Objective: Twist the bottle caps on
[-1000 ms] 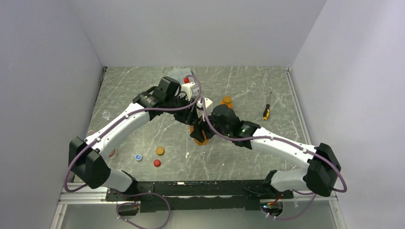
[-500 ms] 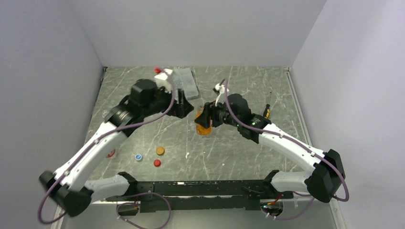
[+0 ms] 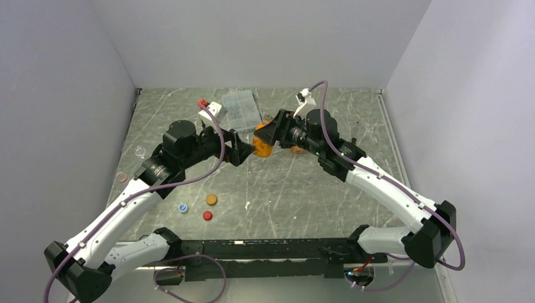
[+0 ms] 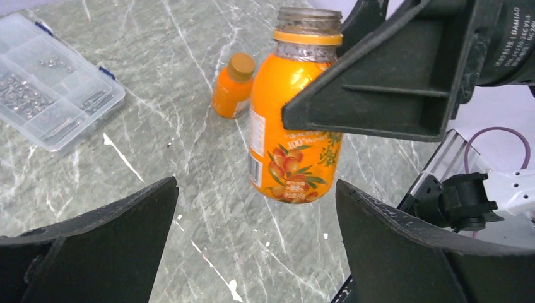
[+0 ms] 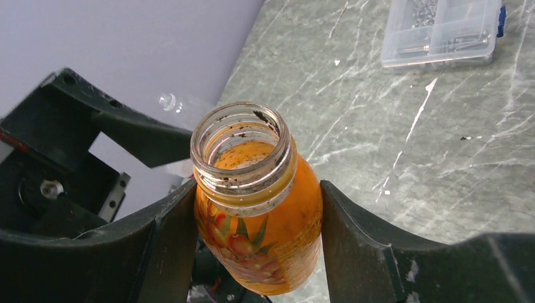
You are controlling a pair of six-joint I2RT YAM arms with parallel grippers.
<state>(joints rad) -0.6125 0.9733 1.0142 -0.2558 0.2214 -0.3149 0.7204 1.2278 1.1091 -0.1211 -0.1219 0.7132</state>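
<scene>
Lettering "100%" is read on the uncapped orange bottle (image 4: 295, 126), clamped by the right gripper (image 5: 255, 233) toward twelve o'clock on the table (image 3: 315, 189); finer print is blurred. The left gripper (image 4: 255, 186) is spread wide.

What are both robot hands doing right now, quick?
Left gripper: open, holding nothing.
Right gripper: closed on the uncapped orange glass juice bottle.

Soft, even light from above brightens every view. Shadows on the grey worktop (image 3: 284, 189) are faint and diffuse. The orange bottle (image 5: 252, 208) is in sharp focus.
</scene>
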